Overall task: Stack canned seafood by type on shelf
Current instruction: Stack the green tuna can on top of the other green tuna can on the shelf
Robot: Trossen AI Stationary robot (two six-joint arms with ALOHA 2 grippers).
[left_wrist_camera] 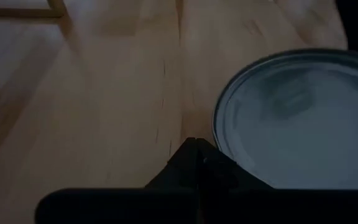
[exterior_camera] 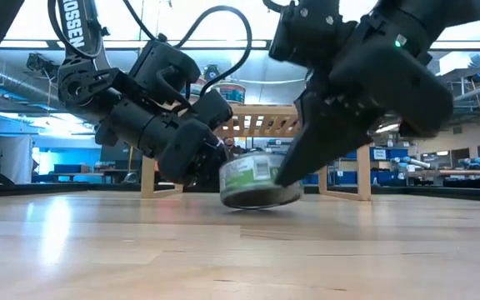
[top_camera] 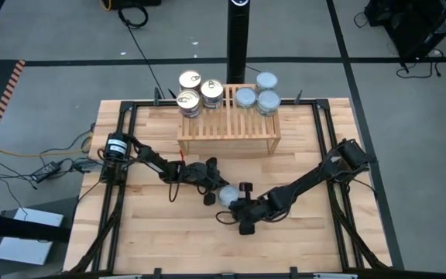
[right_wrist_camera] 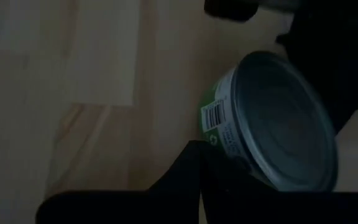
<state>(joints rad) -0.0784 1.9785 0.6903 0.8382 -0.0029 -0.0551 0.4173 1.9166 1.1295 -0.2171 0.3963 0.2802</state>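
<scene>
the short round metal tin with a pale blue-silver lid [top_camera: 227, 195] sits tilted in the lower middle of the high view, between the left gripper [top_camera: 210, 194] and right gripper [top_camera: 242, 203], both with jaws together, so one should open around its rim before lifting it to the low light-wood slatted shelf [top_camera: 229, 124].

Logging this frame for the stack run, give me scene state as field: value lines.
loose tin: one blue-lidded tin on the table, tilted in the low view, between both claws
left claw: shut, against the tin's left side
right claw: shut, against its right side
shelf: at the table's far edge
gold-lid tins: stacked on shelf's left end
blue-lid tins: stacked on shelf's right end
</scene>
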